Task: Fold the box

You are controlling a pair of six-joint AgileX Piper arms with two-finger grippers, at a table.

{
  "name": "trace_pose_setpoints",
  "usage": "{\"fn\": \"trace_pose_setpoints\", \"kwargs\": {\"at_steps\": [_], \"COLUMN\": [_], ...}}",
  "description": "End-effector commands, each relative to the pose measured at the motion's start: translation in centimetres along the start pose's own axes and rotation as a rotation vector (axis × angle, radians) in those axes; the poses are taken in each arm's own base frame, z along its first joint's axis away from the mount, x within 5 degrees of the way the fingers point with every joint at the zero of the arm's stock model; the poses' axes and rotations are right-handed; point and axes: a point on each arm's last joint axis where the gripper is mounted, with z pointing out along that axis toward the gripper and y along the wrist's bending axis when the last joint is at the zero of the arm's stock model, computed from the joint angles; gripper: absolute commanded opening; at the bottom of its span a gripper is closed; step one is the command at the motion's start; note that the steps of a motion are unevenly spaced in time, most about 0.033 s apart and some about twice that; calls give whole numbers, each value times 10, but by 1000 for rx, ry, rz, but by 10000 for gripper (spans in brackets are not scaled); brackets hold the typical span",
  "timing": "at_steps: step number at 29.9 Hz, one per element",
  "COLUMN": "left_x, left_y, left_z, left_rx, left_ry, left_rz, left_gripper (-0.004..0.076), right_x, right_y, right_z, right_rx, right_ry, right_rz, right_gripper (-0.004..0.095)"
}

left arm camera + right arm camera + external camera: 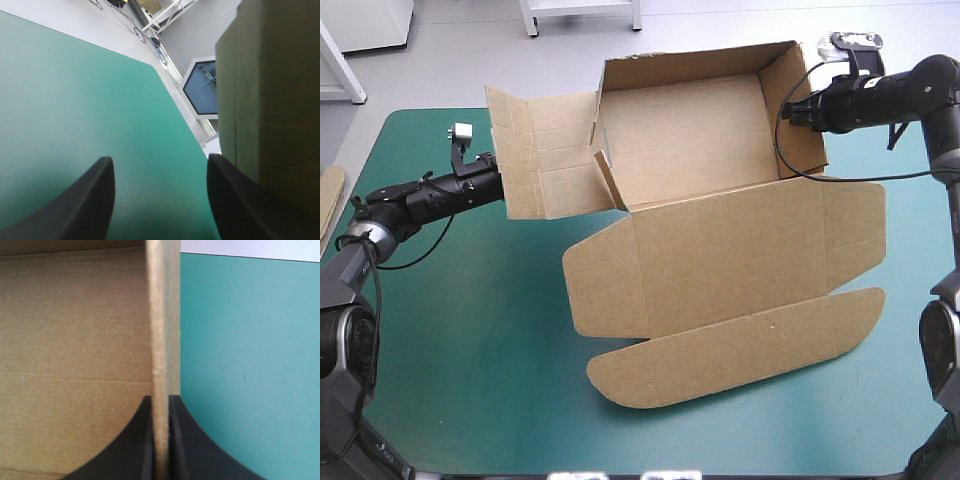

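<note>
Brown cut-board box [720, 250] at the middle of the teal-green table [470, 330], about half formed: far and right walls up, left panels swung outward untucked, lid flat; right pincer [160, 399] clamped on right wall, left pincer [160, 164] apart beside the panels.

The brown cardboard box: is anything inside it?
Only its bare floor shows inside the brown cardboard box. The right gripper pinches its right wall, and that arm covers part of the wall.
</note>
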Motion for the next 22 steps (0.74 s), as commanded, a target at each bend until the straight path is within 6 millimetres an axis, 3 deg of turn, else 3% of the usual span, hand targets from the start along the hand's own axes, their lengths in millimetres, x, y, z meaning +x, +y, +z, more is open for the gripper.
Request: {"fn": "trace_pose_setpoints", "kwargs": {"at_steps": [1, 15, 22], "left_x": [-9, -5, -19], "left_y": [-40, -91, -110], "left_z": [1, 38, 40], "left_rx": [196, 322, 329], "left_ry": [-33, 55, 73], "left_rz": [21, 105, 145], "left_gripper": [403, 403, 403], "right_x": [-14, -13, -11], "right_y": [10, 0, -4], "right_z": [-25, -14, -11], "right_rx": [-15, 34, 64], "right_ry": [-125, -114, -91], "right_rz": [8, 7, 10], "right_gripper": [-17, -17, -17]}}
